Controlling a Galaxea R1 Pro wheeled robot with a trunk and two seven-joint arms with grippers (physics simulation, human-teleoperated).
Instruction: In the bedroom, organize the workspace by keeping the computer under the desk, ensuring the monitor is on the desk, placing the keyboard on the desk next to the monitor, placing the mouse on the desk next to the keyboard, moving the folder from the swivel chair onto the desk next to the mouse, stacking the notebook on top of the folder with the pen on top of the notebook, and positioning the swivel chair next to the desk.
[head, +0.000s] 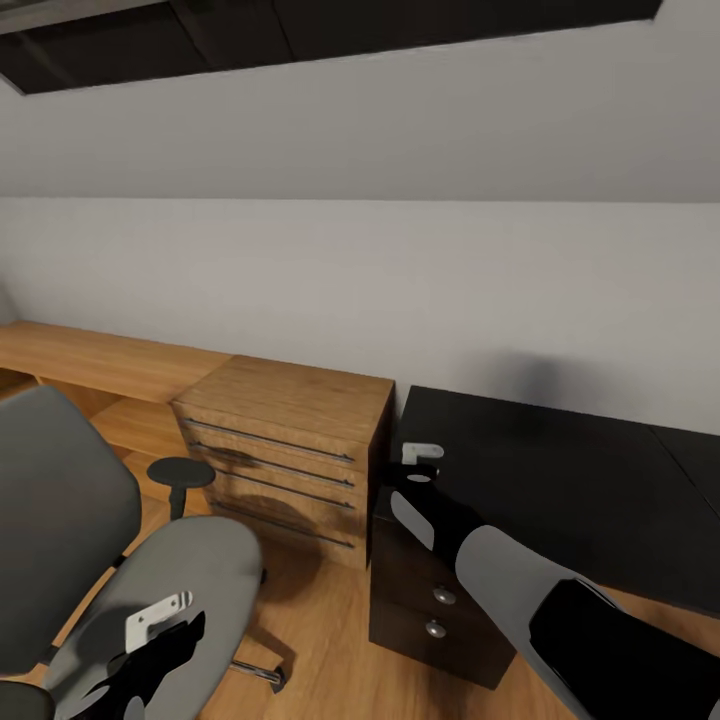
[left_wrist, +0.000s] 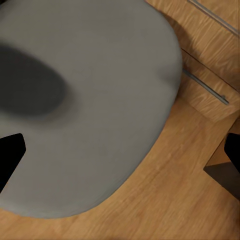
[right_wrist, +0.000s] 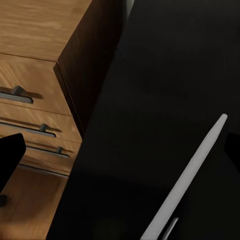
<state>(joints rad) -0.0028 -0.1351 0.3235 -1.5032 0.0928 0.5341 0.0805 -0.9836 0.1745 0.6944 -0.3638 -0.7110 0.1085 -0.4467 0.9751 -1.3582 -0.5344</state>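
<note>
The grey swivel chair (head: 190, 570) stands at the lower left, its seat (left_wrist: 100, 100) bare. My left gripper (head: 140, 665) hovers open just above that seat. The black desk (head: 560, 480) runs along the right. At its left end my right gripper (head: 415, 470) hangs open over the top. In the right wrist view a thin white-silver pen (right_wrist: 192, 170) lies on the black desk top (right_wrist: 165, 75) between the spread fingers, untouched by either one. The computer, monitor, keyboard, mouse, folder and notebook are out of view.
A light wooden drawer chest (head: 290, 450) stands between chair and desk, close against the desk's black drawer unit (head: 430, 600). A low wooden shelf (head: 90, 360) runs along the white wall at the left. Wooden floor shows between the chair and the drawer unit.
</note>
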